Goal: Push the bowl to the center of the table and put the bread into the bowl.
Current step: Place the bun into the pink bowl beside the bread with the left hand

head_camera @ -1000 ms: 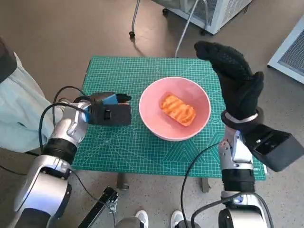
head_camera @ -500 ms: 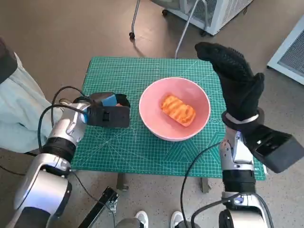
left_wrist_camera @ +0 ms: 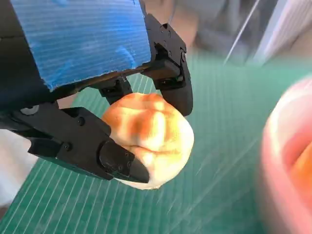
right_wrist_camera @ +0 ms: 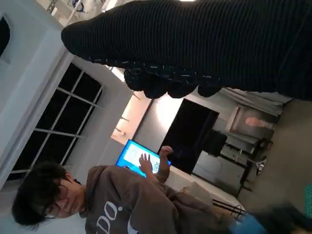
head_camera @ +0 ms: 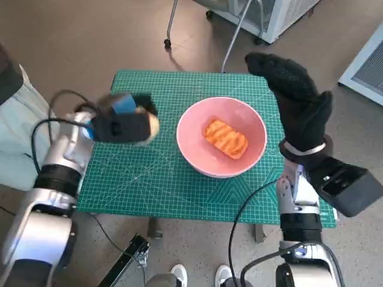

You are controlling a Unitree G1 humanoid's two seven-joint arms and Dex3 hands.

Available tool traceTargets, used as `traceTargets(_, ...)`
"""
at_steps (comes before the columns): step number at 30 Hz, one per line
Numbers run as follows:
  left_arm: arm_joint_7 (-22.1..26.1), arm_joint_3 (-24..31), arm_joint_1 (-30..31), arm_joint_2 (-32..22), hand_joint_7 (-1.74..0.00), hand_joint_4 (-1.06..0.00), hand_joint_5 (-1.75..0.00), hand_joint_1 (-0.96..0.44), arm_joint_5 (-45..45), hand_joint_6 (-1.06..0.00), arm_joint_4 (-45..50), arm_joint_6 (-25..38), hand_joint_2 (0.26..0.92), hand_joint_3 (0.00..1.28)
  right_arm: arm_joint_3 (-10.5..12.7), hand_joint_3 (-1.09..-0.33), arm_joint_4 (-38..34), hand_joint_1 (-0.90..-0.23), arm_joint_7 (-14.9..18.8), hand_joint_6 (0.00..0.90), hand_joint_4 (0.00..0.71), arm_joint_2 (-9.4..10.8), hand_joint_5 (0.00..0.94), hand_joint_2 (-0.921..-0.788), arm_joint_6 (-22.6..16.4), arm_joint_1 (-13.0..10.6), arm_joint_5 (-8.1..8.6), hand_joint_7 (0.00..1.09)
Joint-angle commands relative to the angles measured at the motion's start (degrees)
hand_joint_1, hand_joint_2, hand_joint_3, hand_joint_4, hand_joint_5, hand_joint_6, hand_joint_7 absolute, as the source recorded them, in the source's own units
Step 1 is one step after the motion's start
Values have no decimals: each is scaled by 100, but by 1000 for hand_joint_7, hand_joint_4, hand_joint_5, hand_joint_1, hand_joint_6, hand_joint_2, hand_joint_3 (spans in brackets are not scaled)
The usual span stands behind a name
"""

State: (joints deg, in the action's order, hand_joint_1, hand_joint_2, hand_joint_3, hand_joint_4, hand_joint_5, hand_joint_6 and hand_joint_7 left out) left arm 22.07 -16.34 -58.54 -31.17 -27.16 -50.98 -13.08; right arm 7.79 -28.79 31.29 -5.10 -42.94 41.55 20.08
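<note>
A pink bowl [head_camera: 194, 149] stands near the middle of the green cutting mat [head_camera: 149, 185], with one golden-orange bread piece [head_camera: 225, 137] lying inside it. My left hand [head_camera: 122, 122] hovers left of the bowl and holds a pale round bread roll [head_camera: 152, 127]. In the left wrist view the black fingers [left_wrist_camera: 168, 80] clasp the roll [left_wrist_camera: 153, 139] above the mat, and the blurred bowl rim [left_wrist_camera: 275, 161] shows beside it. My right hand [head_camera: 296, 98], in its black glove, is raised upright beside the bowl's right side, fingers extended, holding nothing.
The mat covers the small table [head_camera: 260, 230]. Metal chair legs [head_camera: 170, 24] and a white cabinet [head_camera: 269, 15] stand beyond the far edge. Pale cloth [head_camera: 18, 143] hangs at the left. A person [right_wrist_camera: 122, 204] in a brown hoodie appears in the right wrist view.
My left hand has lifted up and away from the mat with the bread roll in its fingers. The bowl and my right hand have stayed put.
</note>
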Motion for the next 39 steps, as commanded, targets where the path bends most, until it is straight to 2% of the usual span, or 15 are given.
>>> traceTargets(1,-77,243,-55,-62,-1265,-629,-1178,1,203,-582,910,-88,921,113,-13,-753,1,-705,44,7,315,-1,10,-921,99,-127,33,909)
traceTargets(11,134,302,200,226,-1265,-628,-1176,1,353,-585,2597,288,920,113,-4,-752,47,-706,77,4,315,-9,10,-921,177,-146,93,914)
traceTargets(19,472,65,326,614,-1268,-633,-1174,1,509,-580,2866,208,920,113,-2,-749,115,-707,83,5,315,1,10,-921,226,-160,101,914)
traceTargets(21,637,-13,365,693,-1289,-609,-1192,0,564,-565,2876,257,920,130,-3,-749,121,-708,79,5,315,1,10,-921,223,-157,87,914)
traceTargets(23,874,-100,408,760,-1363,-508,-1311,0,611,-475,2913,415,921,213,-4,-750,130,-707,76,5,315,-3,10,-921,217,-157,74,914)
traceTargets(24,977,-131,425,782,-1261,-456,-1210,-3,622,-426,2930,488,909,224,-5,-750,131,-707,76,5,315,-3,10,-921,214,-157,70,915)
traceTargets(25,1135,-185,439,793,-1053,-417,-997,-10,619,-387,2961,602,891,237,-3,-750,132,-706,77,4,315,-7,10,-921,210,-159,68,915)
traceTargets(26,1246,-221,449,797,-952,-378,-867,-16,616,-351,2987,684,880,237,-2,-751,131,-706,77,4,315,-9,10,-921,207,-159,65,915)
traceTargets(28,1539,-314,430,787,-675,-285,-451,-33,592,-258,3004,897,847,218,8,-751,125,-705,84,4,315,-22,10,-921,200,-160,69,916)
traceTargets(30,1728,-367,402,786,-536,-231,-210,-48,552,-216,3029,1100,825,190,21,-751,110,-705,91,4,315,-35,10,-921,195,-157,75,917)
traceTargets(34,1861,-359,388,790,-460,-189,-73,-64,541,-196,3057,1353,802,164,47,-749,87,-705,104,4,315,-50,11,-921,203,-153,97,916)
traceTargets(39,1852,-188,503,812,-431,-182,-29,-74,773,-197,3006,1286,792,146,72,-748,87,-705,57,5,316,-72,11,-921,181,-145,50,915)
